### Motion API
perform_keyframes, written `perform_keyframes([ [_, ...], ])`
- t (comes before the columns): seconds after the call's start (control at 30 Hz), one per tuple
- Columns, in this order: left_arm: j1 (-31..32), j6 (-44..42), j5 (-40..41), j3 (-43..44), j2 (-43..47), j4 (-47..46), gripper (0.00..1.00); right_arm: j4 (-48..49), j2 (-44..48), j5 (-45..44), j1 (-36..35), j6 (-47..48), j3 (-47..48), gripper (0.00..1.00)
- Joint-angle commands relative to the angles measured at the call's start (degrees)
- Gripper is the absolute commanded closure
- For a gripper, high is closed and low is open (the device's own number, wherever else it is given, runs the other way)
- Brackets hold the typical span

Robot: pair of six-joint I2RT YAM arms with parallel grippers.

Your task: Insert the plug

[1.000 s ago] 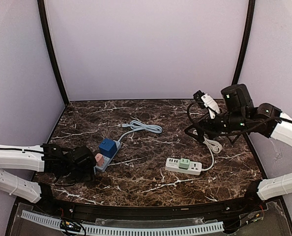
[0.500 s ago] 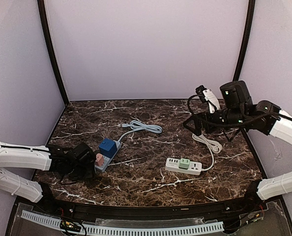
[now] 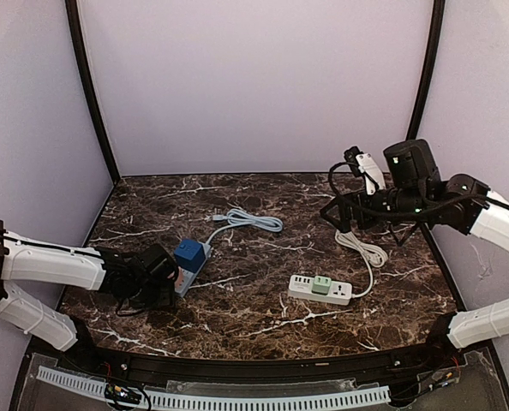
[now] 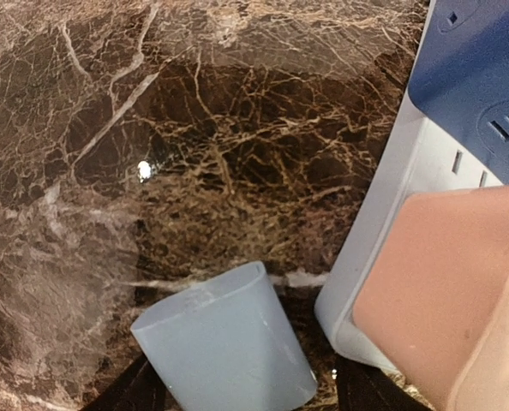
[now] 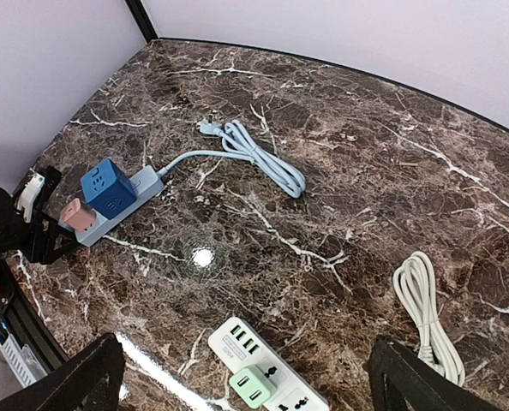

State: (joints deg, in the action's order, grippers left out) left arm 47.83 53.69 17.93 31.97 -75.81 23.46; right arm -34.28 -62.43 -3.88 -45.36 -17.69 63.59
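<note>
Down on the left, the left gripper (image 3: pixel 163 279) is low at the near end of the grey strip (image 5: pixel 143 187). I can't tell whether it is pinching or loose, though both fingers show. That strip holds a blue cube (image 3: pixel 188 255) and, at the gripper's end, the pink plug (image 5: pixel 77 215). The white strip (image 3: pixel 299 284) holds a green adapter (image 3: pixel 322 283). The right gripper (image 3: pixel 338 214) hangs high with its jaws spread wide and nothing between them.

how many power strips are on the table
2. A grey-blue power strip lies at the left, carrying a blue cube and a pink adapter. A white power strip lies right of centre with a green adapter. None seems hidden.
</note>
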Motion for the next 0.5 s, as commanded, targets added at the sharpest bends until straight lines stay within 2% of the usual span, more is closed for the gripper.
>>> perform_keyframes([
  [0.0,-1.35,0.12,-0.17,-0.28,-1.92,-0.66,0.33,1.14,-1.31,-0.45,-0.17,0.28,2.49,0.01],
  [0.07,-2.23,-0.24,0.01,0.27,-2.53,-0.80,0.33,1.15,-2.17,-0.19,-0.21,1.04,3.23,0.01],
  [0.23,-3.25,-1.26,-0.73,1.56,-5.18,-2.18,0.24,1.40,-4.81,0.02,-0.16,3.66,5.62,0.01],
  [0.47,-3.41,0.69,0.03,1.22,-3.74,-2.38,0.37,0.19,-6.68,0.57,-0.16,3.61,8.81,0.01],
])
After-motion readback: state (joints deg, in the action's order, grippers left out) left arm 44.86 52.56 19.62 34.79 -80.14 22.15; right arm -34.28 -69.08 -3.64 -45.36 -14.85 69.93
